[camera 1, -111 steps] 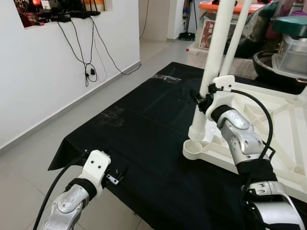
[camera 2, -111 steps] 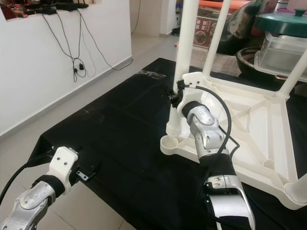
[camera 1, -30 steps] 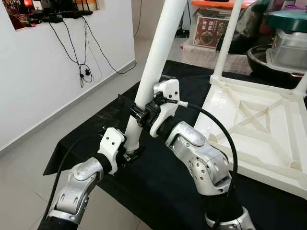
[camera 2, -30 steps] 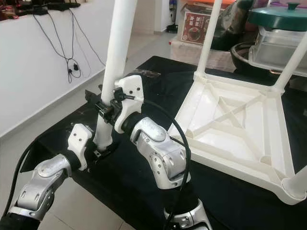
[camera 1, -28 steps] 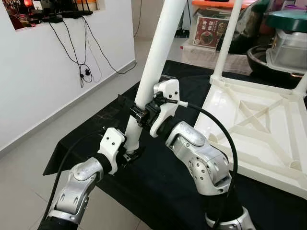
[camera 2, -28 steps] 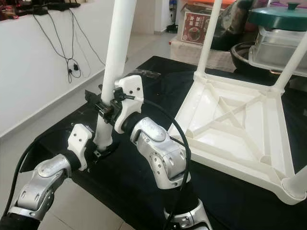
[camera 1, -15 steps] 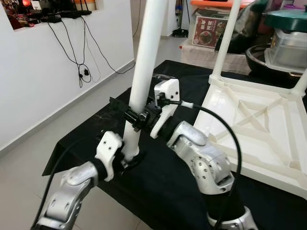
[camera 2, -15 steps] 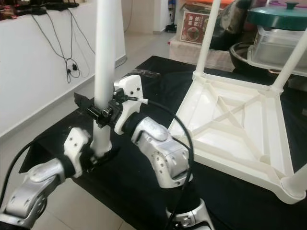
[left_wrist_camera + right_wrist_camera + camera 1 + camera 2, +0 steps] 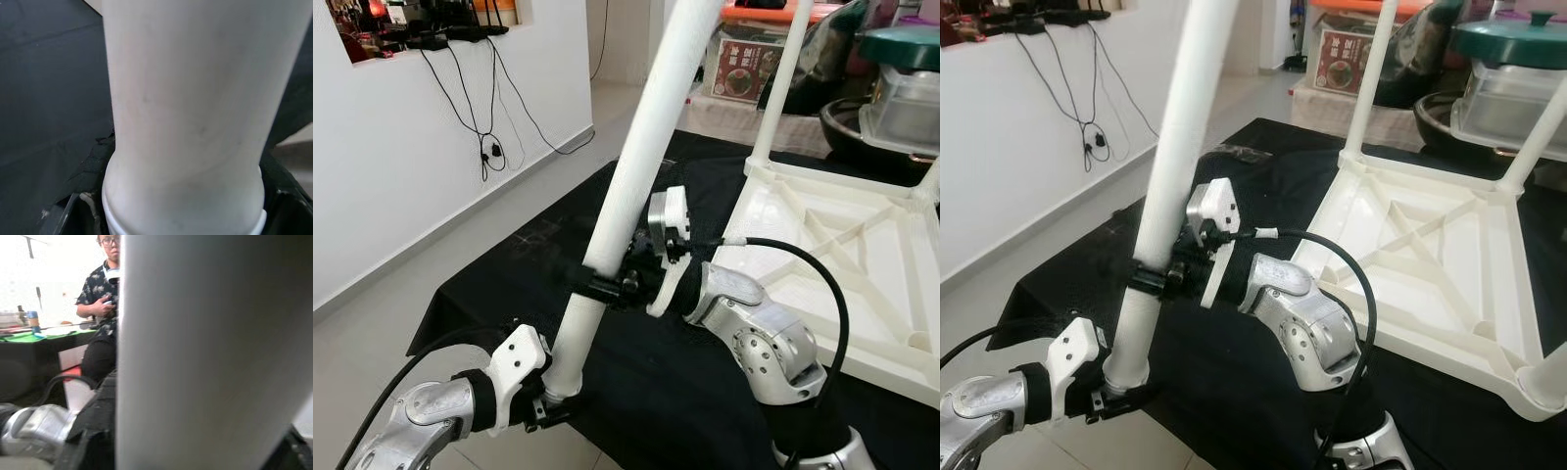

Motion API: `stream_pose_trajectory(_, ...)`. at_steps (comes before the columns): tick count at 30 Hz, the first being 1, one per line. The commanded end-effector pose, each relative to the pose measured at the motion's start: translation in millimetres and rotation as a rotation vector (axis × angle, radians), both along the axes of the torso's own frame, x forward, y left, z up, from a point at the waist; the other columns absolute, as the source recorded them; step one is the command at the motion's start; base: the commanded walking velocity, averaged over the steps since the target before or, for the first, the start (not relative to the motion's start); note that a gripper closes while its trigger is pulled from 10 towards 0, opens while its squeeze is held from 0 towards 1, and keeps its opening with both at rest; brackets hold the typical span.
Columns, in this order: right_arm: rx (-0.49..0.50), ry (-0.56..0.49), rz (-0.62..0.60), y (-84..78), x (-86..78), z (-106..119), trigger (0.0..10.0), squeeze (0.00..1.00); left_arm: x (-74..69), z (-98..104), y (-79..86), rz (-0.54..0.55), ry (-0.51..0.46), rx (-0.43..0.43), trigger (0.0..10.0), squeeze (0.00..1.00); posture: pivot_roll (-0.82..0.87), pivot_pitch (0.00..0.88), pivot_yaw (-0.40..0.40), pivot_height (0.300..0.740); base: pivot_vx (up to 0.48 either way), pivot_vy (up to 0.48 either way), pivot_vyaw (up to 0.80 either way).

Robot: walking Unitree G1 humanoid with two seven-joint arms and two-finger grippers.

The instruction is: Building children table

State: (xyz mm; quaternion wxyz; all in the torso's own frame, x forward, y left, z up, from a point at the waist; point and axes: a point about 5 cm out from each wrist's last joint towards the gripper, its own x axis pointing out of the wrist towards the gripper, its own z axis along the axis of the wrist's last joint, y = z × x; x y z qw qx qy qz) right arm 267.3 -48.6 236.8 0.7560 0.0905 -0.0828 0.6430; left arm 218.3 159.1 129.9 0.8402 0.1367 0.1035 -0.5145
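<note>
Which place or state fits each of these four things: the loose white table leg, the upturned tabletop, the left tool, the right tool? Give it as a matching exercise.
Things:
1. loose white table leg
2. upturned tabletop
3. left tool
4. right tool

Places or states:
A. shut on the leg's lower end
B. lies on the black cloth, ribbed underside up
C. tilted, held by both tools
D. shut on the leg partway up

Pairs: 1-C, 2-B, 3-A, 4-D
</note>
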Motion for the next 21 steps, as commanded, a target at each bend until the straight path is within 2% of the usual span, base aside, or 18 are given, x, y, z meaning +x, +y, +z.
stream_pose_trajectory(1, -0.016, 0.029, 0.062, 0.8, -6.9, -7, 0.0, 0.0, -1.4, 3, -1.1, -0.038, -0.011, 0.02, 10.0, 0.0, 0.09, 0.0, -0.008, 0.74, 0.0, 0.0, 0.0)
stream_pose_trajectory(4, -0.023, 0.035, 0.079, -0.6, -8.6, -9, 0.0, 0.0, -1.2, 3, -0.1, -0.038, -0.01, 0.026, 10.0, 0.0, 0.09, 0.0, -0.008, 0.74, 0.0, 0.0, 0.0)
stream_pose_trajectory(9, 0.059, 0.119, 0.094, -5.1, -12.0, -7, 0.0, 0.0, 6.4, -1, 7.9, -0.012, -0.005, 0.041, 10.0, 0.0, 0.07, 0.0, 0.001, 0.74, 0.0, 0.0, 0.0)
stream_pose_trajectory(18, 0.089, 0.154, 0.099, -2.6, -17.1, -8, 0.0, 0.0, 9.8, -9, 9.6, -0.002, 0.002, 0.053, 10.0, 0.0, 0.07, 0.0, 0.004, 0.74, 0.0, 0.0, 0.0)
stream_pose_trajectory(19, 0.091, 0.158, 0.093, -2.8, -17.1, -9, 0.0, 0.0, 13.3, -7, 10.5, 0.024, -0.025, 0.044, 10.0, 0.23, 0.07, 0.0, 0.003, 0.74, 0.0, 0.0, 0.0)
stream_pose_trajectory(20, 0.093, 0.161, 0.087, -3.0, -16.8, -9, 0.0, 0.0, 16.8, -6, 11.4, 0.05, -0.053, 0.035, 10.0, 0.71, 0.07, 0.0, 0.002, 0.74, 0.0, 0.0, 0.0)
stream_pose_trajectory(21, 0.094, 0.163, 0.082, -3.1, -16.5, -9, 0.0, 0.0, 19.0, -5, 12.0, 0.067, -0.073, 0.029, 10.0, 0.71, 0.07, 0.0, 0.002, 0.74, 0.0, 0.0, 0.0)
